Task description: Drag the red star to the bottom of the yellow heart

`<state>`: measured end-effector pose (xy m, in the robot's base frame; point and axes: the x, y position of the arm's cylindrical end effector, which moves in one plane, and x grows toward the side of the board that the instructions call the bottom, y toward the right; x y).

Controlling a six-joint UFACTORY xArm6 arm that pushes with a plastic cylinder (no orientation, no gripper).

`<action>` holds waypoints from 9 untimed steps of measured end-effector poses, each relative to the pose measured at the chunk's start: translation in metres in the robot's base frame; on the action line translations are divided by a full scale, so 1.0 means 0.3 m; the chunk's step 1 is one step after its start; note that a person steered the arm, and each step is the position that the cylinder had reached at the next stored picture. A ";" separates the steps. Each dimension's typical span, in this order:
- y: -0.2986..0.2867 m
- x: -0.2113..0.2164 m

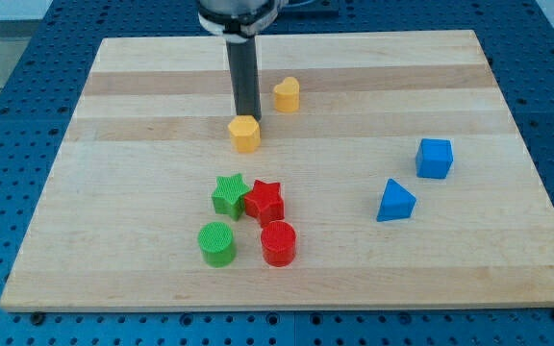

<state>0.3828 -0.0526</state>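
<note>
The red star (264, 200) lies near the board's middle, touching the green star (229, 194) on its left. The yellow heart (287, 94) sits toward the view's top, above and slightly right of the red star. A second yellow block, a hexagon (244, 134), lies below and left of the heart. My tip (248, 116) stands at the hexagon's top edge, left of the heart and well above the red star.
A red cylinder (278, 242) sits just below the red star, and a green cylinder (217, 243) to its left. A blue cube (434, 158) and a blue triangle (394, 201) lie at the view's right. The wooden board (113, 269) ends in blue surrounds.
</note>
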 end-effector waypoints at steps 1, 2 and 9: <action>0.020 0.018; 0.324 0.142; 0.111 0.238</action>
<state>0.4540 -0.0192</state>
